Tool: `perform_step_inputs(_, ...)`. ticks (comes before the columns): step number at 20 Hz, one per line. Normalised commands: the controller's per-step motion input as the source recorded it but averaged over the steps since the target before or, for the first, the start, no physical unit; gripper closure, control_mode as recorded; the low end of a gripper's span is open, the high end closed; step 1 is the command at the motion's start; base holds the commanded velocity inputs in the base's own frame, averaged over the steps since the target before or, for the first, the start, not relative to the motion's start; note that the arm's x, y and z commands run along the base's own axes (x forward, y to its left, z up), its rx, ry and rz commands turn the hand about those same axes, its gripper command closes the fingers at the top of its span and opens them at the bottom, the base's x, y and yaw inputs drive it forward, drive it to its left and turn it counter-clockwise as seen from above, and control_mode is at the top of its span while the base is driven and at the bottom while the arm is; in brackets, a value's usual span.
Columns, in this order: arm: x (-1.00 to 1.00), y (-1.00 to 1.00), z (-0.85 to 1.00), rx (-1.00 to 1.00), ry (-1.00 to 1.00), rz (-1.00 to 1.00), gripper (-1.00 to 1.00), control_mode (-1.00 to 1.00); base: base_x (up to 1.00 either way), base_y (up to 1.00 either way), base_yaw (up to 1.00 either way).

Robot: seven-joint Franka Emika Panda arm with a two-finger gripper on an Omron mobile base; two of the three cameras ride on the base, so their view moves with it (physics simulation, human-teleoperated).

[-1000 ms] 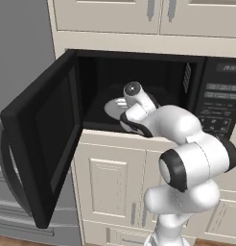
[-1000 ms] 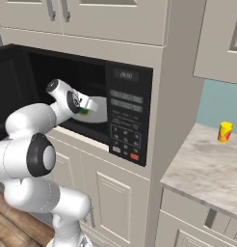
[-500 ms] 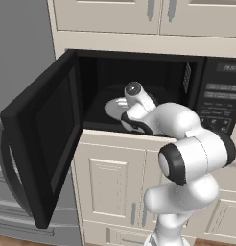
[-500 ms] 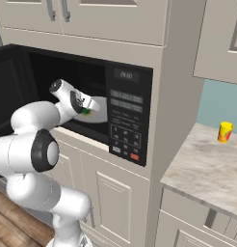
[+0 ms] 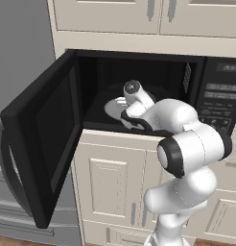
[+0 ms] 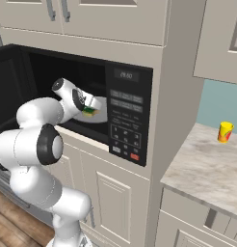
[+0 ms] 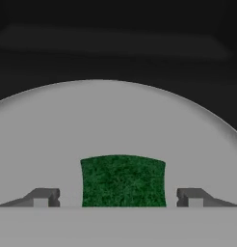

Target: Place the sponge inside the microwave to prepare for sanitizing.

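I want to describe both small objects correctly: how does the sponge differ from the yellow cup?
The sponge is flat, green over yellow; the yellow cup is tall. The sponge lies on the turntable inside the microwave; the cup stands on the counter. Both are small.

The robot is a glossy white arm [image 5: 187,158] made of thick, rounded segments that look like smooth plastic shells. Between the segments there are dark, nearly black joints: one shows as a black ring around a round white cap on the big elbow, and thinner dark bands mark the other joints. The lowest part is a bulky white column with soft bulges, which narrows toward the base. Near the hand, the wrist ends in a short white cylinder with a grey round cap and a dark centre. The gripper [image 7: 119,198] has two small fingertips [image 7: 42,197], grey and blocky, with a stepped, angular shape and a lighter square face on each.
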Motion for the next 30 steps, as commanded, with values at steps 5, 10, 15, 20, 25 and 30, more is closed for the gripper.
perform_step_inputs(5,-0.05,-0.07,0.13,0.06,0.0,0.0,-1.0,-1.0,0.0,0.0,0.0)
perform_step_inputs(10,-0.45,0.0,0.24,0.13,-0.01,0.0,-1.0,-1.0,0.0,0.0,0.0)
perform_step_inputs(15,-0.64,-0.02,0.07,0.03,-0.05,0.0,-1.0,-1.0,0.0,0.0,0.0)
perform_step_inputs(20,-0.54,0.0,0.22,-0.05,-0.11,0.01,-1.0,-1.0,0.0,0.0,0.0)
perform_step_inputs(25,-0.51,0.0,0.58,-0.04,-0.15,0.06,-1.0,-1.0,0.0,0.0,0.0)
perform_step_inputs(30,-0.62,0.0,0.33,0.0,-0.02,0.02,-1.0,-1.0,0.0,0.0,0.0)
